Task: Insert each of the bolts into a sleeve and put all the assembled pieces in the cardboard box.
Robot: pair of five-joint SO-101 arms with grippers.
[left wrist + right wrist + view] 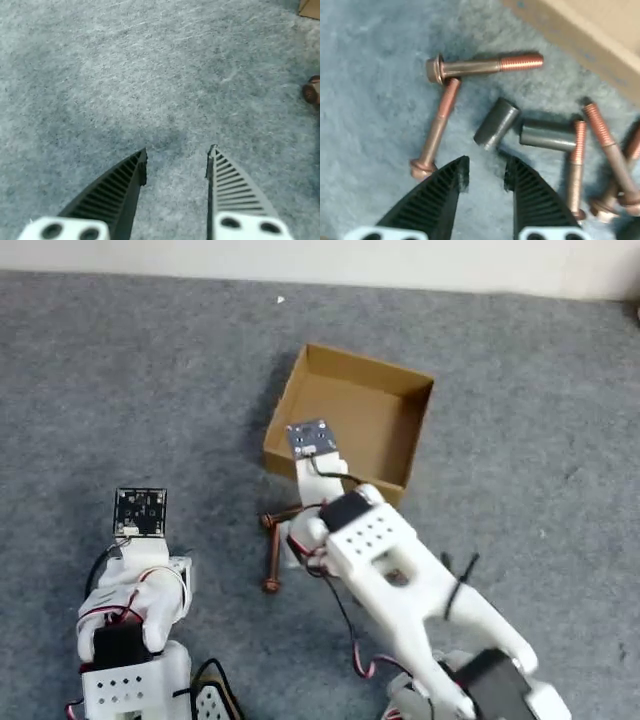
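Several copper bolts lie on the grey carpet beside the cardboard box [350, 415]. One bolt [485, 65] lies crosswise, and another bolt [436, 131] runs from under its head toward my right gripper [486, 175]. That gripper is open with nothing between its fingers and hovers just short of a dark sleeve [496, 131]. A second sleeve [547, 137] lies beside it, next to more bolts [577, 165]. My left gripper [178, 155] stands open over bare carpet, with one bolt head [312, 91] at the view's edge. In the high view two bolts [270, 552] show left of the right arm [375, 540].
The box wall [580, 35] stands close behind the bolts. A box corner [311, 7] shows far off in the left wrist view. The left arm [135, 600] rests at the lower left. Grey carpet spreads on all sides.
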